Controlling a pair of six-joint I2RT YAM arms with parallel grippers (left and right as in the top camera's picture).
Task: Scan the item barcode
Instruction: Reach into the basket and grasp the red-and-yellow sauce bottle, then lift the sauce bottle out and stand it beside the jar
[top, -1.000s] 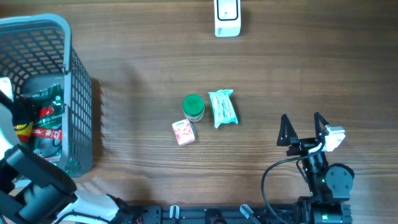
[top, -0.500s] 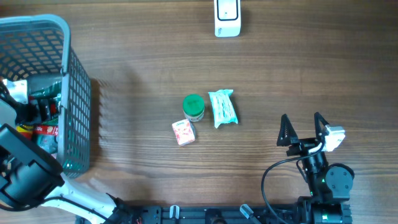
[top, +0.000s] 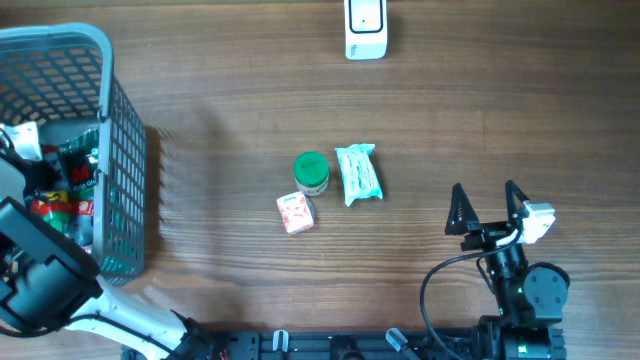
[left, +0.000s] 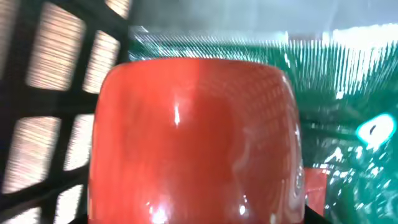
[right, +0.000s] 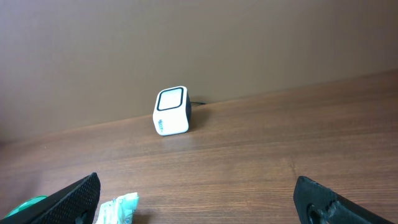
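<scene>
My left gripper (top: 32, 172) reaches down into the grey mesh basket (top: 110, 120) at the table's left edge, among red and green packets (top: 78, 180). In the left wrist view a glossy red rounded item (left: 196, 137) fills the picture right against the camera, with a green packet (left: 351, 118) behind it. The fingers do not show there, so grip and jaw state are unclear. The white barcode scanner (top: 365, 25) stands at the far middle edge, and the right wrist view shows the scanner (right: 171, 111) too. My right gripper (top: 487, 205) rests open at the near right with nothing between its fingers.
A green-lidded jar (top: 312, 172), a teal packet (top: 359, 174) and a small pink box (top: 295, 212) lie together mid-table. The teal packet (right: 118, 206) shows at the right wrist view's lower left. The basket's mesh wall (left: 56, 81) is close on the left.
My left arm has shifted slightly right and deeper into the basket, and the packets around it have moved a little. The right arm has stayed still.
</scene>
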